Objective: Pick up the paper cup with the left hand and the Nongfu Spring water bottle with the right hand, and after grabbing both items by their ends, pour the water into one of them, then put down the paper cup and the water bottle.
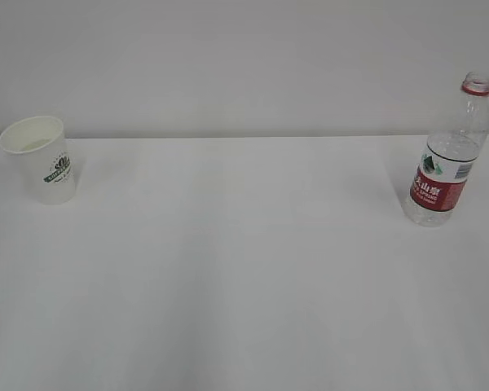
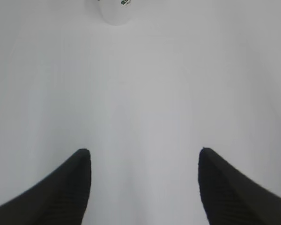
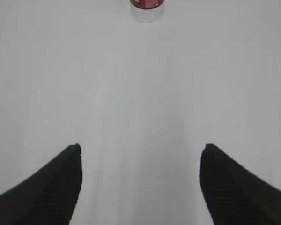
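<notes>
Cup and bottle standing upright on the white counter (image 1: 244,285), both end effectors hanging spread wide, gripping nothing.
Tapered white paper cup (image 1: 41,159), green logo, sitting far left; clear ribbed plastic bottle (image 1: 448,155), uncapped, red neck ring, red-white label, sitting far right. Left end effector (image 2: 144,154) and right end effector (image 3: 140,151) showing dark ridged fingers, each well short of its item.

White paper cup (image 1: 42,157) with green logo; clear, red-labelled bottle (image 1: 448,159).
</notes>
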`<action>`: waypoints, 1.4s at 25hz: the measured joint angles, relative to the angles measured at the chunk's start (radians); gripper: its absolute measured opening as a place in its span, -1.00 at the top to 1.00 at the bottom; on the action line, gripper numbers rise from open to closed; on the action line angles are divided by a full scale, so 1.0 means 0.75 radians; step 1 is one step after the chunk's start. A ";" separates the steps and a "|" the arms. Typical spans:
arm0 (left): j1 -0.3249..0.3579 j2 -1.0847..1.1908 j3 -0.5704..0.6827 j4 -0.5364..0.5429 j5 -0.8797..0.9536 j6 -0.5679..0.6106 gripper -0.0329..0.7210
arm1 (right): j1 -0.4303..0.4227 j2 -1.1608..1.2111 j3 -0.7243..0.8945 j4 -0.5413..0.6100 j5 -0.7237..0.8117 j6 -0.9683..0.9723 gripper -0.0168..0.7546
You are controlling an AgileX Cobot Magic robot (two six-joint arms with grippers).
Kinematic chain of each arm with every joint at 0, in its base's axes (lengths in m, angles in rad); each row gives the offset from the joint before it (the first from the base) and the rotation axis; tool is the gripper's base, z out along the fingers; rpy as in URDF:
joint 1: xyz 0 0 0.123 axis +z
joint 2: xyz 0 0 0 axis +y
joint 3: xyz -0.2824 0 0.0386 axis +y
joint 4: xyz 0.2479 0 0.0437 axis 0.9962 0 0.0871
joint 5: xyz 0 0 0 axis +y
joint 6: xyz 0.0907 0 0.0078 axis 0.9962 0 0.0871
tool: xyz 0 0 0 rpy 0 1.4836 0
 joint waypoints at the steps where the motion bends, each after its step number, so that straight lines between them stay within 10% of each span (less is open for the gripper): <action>1: -0.002 0.000 0.000 0.000 0.000 0.000 -0.46 | 0.000 0.000 0.000 0.000 0.009 0.000 -0.57; 35: -0.041 -0.380 0.022 -0.002 0.133 0.000 -0.46 | 0.000 -0.263 0.080 -0.002 0.011 0.003 -0.57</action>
